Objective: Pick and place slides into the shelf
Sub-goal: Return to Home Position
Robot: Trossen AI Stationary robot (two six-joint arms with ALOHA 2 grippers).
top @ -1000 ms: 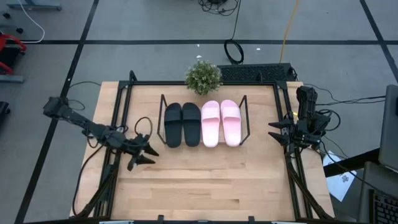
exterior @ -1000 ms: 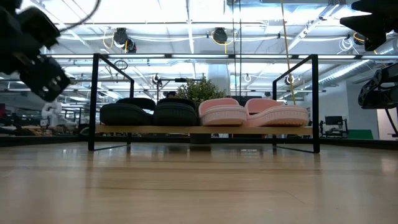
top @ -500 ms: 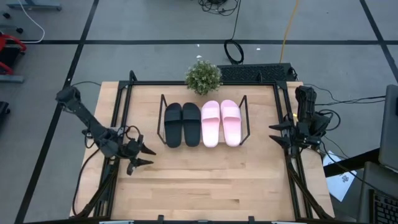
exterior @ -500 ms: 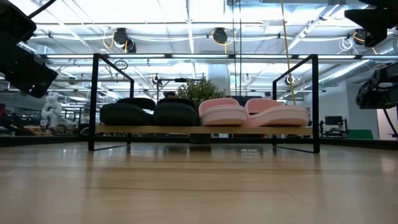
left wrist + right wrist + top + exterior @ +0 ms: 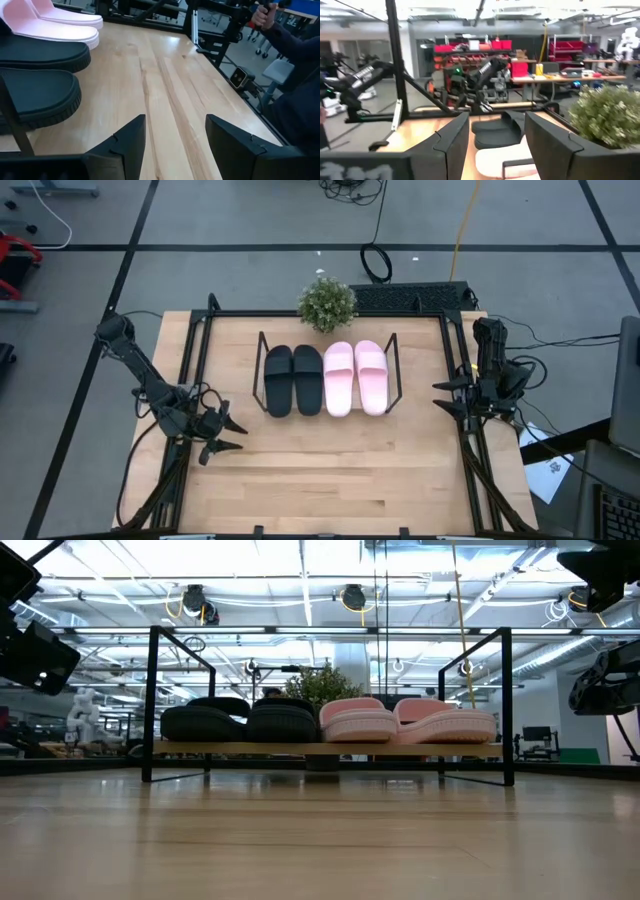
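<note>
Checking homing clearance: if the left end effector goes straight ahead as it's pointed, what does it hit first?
Left end effector points across bare table, clear of the shelf; first likely the black frame opposite.

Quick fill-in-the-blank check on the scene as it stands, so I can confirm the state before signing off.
1. The shelf holds two black slides and ____ pink slides.
2. The black slides lie at the end of the shelf nearer the ____ arm.
3. The left gripper and the right gripper hang apart from the shelf, both with fingers ____.

Missing words: two; left; open.
</note>
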